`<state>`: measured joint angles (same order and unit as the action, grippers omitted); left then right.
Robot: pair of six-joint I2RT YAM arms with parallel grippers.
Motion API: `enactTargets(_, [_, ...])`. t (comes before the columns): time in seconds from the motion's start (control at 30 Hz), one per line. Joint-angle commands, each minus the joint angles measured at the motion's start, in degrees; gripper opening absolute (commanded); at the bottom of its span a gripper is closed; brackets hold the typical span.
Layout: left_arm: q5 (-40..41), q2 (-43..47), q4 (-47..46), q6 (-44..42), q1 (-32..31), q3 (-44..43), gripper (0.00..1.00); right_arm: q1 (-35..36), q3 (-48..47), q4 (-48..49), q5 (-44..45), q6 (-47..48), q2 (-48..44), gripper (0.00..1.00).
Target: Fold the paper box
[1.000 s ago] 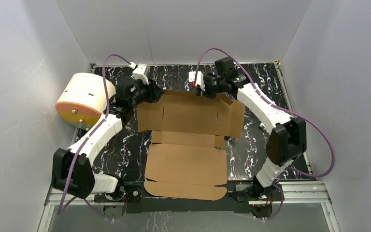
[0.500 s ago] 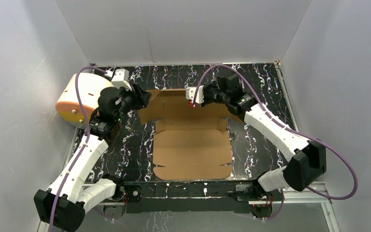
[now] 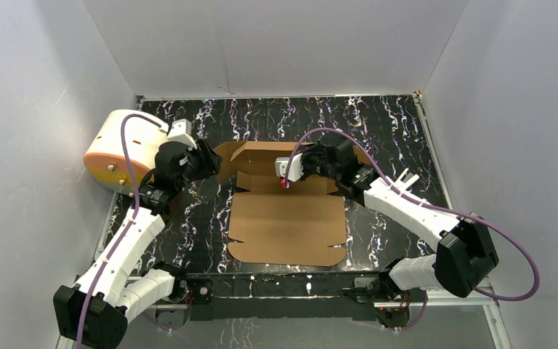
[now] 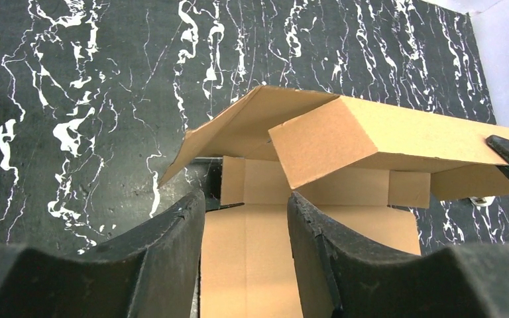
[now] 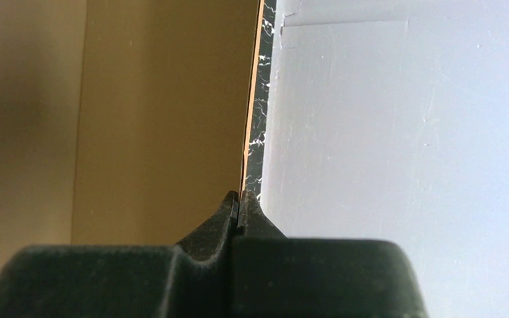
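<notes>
The paper box (image 3: 287, 231) is a brown die-cut cardboard sheet whose front panel lies flat mid-table. Its rear panel (image 3: 258, 155) is lifted and leans forward over the base. My right gripper (image 3: 283, 174) is shut on the thin edge of that raised panel; in the right wrist view the jaws (image 5: 241, 205) pinch the cardboard (image 5: 139, 119). My left gripper (image 3: 214, 163) is open at the box's rear left corner. In the left wrist view its fingers (image 4: 245, 212) straddle the flat cardboard (image 4: 245, 265) without holding it, with the raised panel (image 4: 384, 132) ahead.
A cream-white cylinder with an orange face (image 3: 120, 149) lies at the left edge, just behind the left arm. The table is black marble-patterned (image 3: 378, 123), enclosed by white walls (image 3: 276, 43). The right arm's purple cable (image 3: 414, 203) loops over the right side.
The left gripper has drawn back toward the near side. The right gripper has swung the rear panel up and forward over the base. The sheet has shifted slightly.
</notes>
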<state>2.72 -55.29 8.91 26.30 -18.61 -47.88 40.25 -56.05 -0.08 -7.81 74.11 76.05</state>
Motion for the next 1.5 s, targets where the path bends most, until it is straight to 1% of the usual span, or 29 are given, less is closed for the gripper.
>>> enactTargets(0.0, [2.53,1.25,-0.93,0.51,-0.02,1.03,0.47,0.26,3.04,9.94,2.96,2.26,-1.86,0.0])
enactTargets(0.17, [5.19,-0.09,-3.61,-0.79,0.04,2.32,0.48,0.43,5.55,12.28,3.19,2.9,-1.58,0.0])
enactTargets(0.37, [8.16,-3.63,-6.59,-2.91,0.7,2.33,0.52,0.68,8.58,17.28,4.69,3.78,-1.08,0.0])
enactTargets(0.63, [0.18,-7.43,-15.85,-5.88,4.97,3.99,0.56,1.2,10.03,18.71,5.2,4.84,-0.59,0.0])
enactTargets(0.7, [-1.76,-8.64,-17.25,-7.32,5.9,3.87,0.56,1.22,10.15,18.62,5.34,5.08,-0.23,0.0])
enactTargets(0.77, [-5.72,-9.98,-19.09,-8.99,6.29,3.97,0.56,1.16,10.17,18.62,5.29,5.28,-0.04,0.0])
enactTargets(0.87, [-8.57,-12.14,-21.92,-10.77,6.52,4.7,0.55,1.21,10.01,18.77,5.18,5.62,0.3,0.0])
enactTargets(0.97, [-10.84,-13.59,-23.25,-11.88,6.57,5.09,0.5,1.16,9.66,18.71,5.04,6.04,0.49,0.0])
enactTargets(1.07, [-13.76,-13.54,-23.91,-12.49,6.57,5.62,0.44,1.32,9.56,18.62,5.28,6.49,0.65,0.0])
enactTargets(1.17, [-15.47,-13.25,-23.95,-12.88,6.57,6.09,0.34,1.38,9.98,19.92,6.5,7.18,0.89,0.0])
enactTargets(1.27, [-19.22,-13.8,-24.83,-12.0,6.57,6.56,0.25,1.48,10.34,21.0,7.29,8.16,1.11,0.0])
enactTargets(1.37, [-22.26,-14.23,-24.54,-10.74,6.49,6.57,0.14,1.72,10.78,22.26,7.46,9.38,1.23,0.0])
enactTargets(1.47, [-23.9,-13.21,-23.55,-10.16,6.14,6.63,0.08,1.81,11.31,24.09,7.48,11.44,1.52,0.0])
